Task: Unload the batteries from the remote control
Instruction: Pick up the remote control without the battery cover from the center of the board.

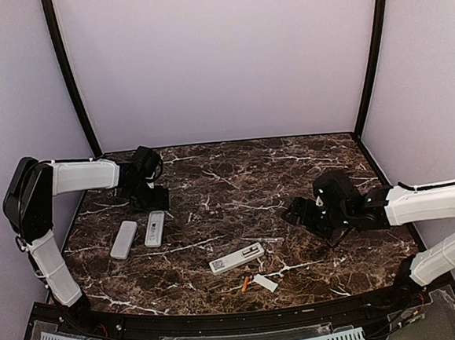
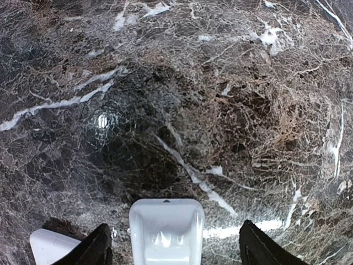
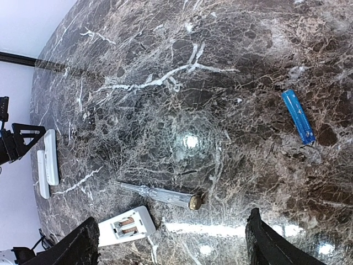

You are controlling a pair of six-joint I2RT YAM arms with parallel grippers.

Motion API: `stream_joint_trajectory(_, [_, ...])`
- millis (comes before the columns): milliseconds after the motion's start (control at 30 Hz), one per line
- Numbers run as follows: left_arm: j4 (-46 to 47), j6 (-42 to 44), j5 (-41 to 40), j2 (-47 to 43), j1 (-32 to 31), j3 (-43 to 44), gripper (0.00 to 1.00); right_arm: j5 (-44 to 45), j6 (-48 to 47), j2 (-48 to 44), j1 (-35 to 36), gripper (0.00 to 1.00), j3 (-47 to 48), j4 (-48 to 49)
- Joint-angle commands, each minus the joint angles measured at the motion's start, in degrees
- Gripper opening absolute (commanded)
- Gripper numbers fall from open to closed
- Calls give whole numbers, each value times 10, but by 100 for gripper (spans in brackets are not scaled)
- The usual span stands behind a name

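A white remote control [image 1: 237, 258] lies near the front middle with its battery bay uncovered. In the right wrist view the same remote [image 3: 124, 226] shows two slots holding brownish shapes, and I cannot tell whether they are batteries. An orange battery [image 1: 244, 284] lies loose beside a small white cover [image 1: 265, 283]. A blue battery [image 3: 298, 117] rests on the marble farther off. My right gripper [image 1: 310, 220] [image 3: 176, 251] stands open over bare marble. My left gripper [image 1: 149, 198] [image 2: 176, 254] is open, its fingers on either side of another white remote's end [image 2: 166, 229] without touching it.
Two closed white remotes [image 1: 124, 239] [image 1: 154, 228] lie side by side at the left; the second one's corner [image 2: 52, 245] shows left of the left gripper's fingers. A clear-handled screwdriver [image 3: 160, 194] with a brass cap lies just beyond the open remote. Dark marble tabletop [image 1: 275, 174], pale lavender walls around.
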Motion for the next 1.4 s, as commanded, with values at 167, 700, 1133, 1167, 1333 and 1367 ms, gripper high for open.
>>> stream_joint_trajectory(167, [-28, -12, -21, 30, 5, 11, 74, 11, 7, -15, -2, 88, -17, -8])
stream_joint_trajectory(700, [-27, -36, -7, 57, 4, 5, 62, 9, 3, -11, -2, 88, -22, -1])
stream_joint_trajectory(1133, [-14, -115, -1, -40, 5, -68, 40, 9, -1, -13, -2, 88, -34, 9])
stream_joint_trajectory(1167, [-14, -122, 3, -47, 4, -75, 40, 8, -4, -11, -2, 88, -33, 10])
stream_joint_trajectory(1333, [-3, -184, 46, -102, 0, -146, 38, -14, -24, -2, -2, 87, -31, 30])
stream_joint_trajectory(1367, [1, -192, 50, -109, -5, -155, 38, -20, -30, 0, -1, 87, -29, 34])
